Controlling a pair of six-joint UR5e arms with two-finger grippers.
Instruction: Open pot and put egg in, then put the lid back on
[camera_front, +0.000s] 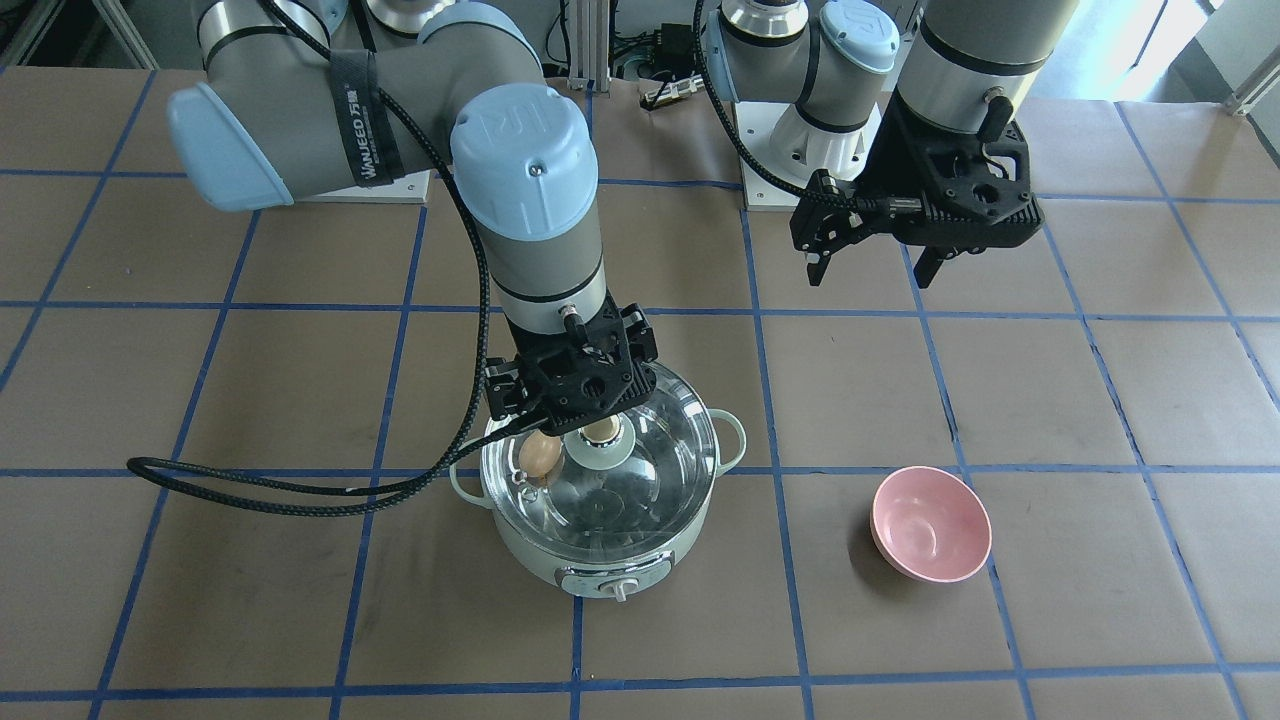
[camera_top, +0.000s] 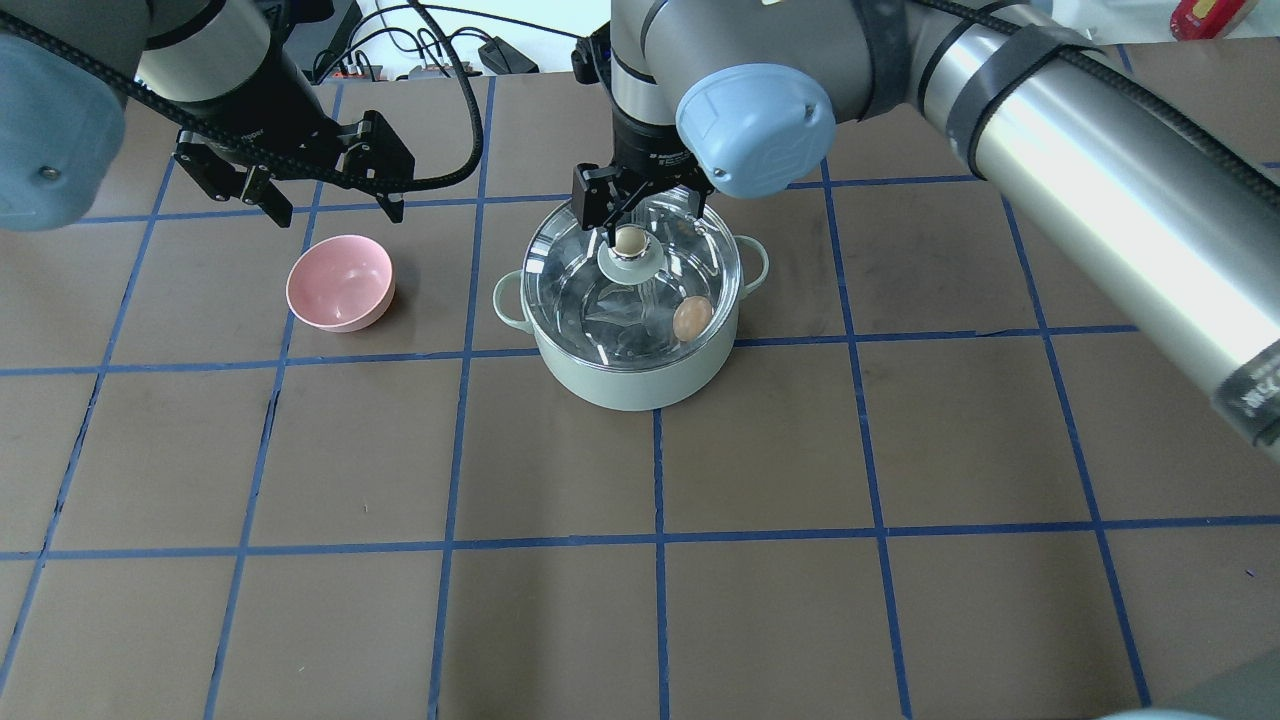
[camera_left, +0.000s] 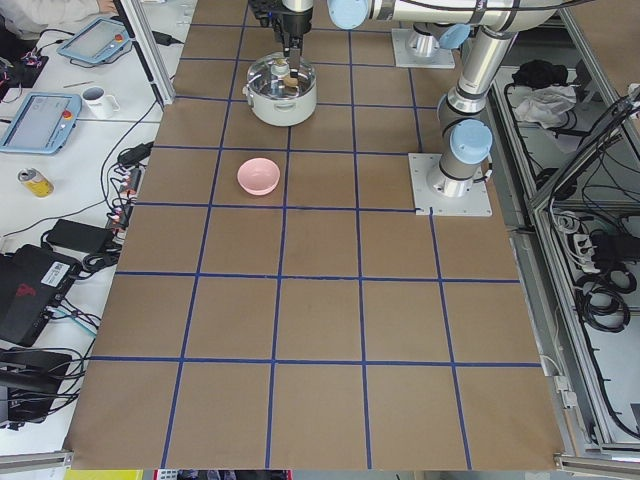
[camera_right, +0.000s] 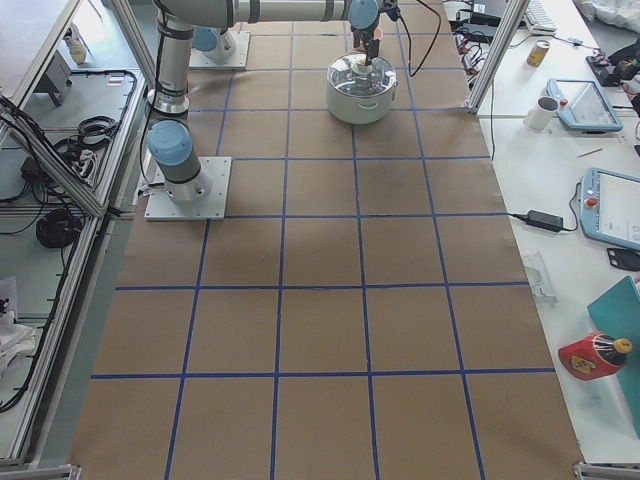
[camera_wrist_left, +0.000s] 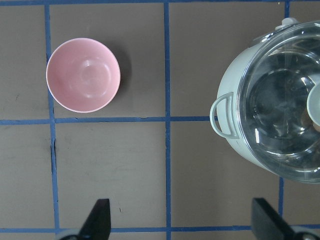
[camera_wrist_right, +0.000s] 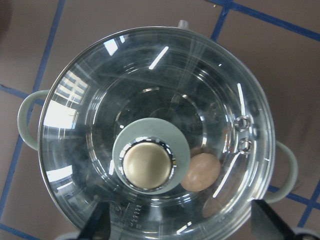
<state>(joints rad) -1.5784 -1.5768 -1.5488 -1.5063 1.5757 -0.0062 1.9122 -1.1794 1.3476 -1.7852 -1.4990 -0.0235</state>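
The mint-green pot (camera_top: 630, 385) stands mid-table with the clear glass lid (camera_top: 600, 300) seated on its rim. The tan egg (camera_top: 691, 318) lies inside on the steel bottom and shows through the glass, beside the beige knob (camera_wrist_right: 147, 165). The egg also shows in the right wrist view (camera_wrist_right: 200, 172). My right gripper (camera_top: 640, 215) hangs just above the knob, open, with its fingers spread wide and touching nothing. It also shows in the right wrist view (camera_wrist_right: 182, 225). My left gripper (camera_top: 330, 210) is open and empty, raised above the table beyond the pink bowl.
A pink bowl (camera_top: 340, 283) sits empty on the table on the left arm's side of the pot, about one grid square away. The right arm's black cable (camera_front: 300, 490) loops in the air, clear of the table. Blue tape lines grid the brown table.
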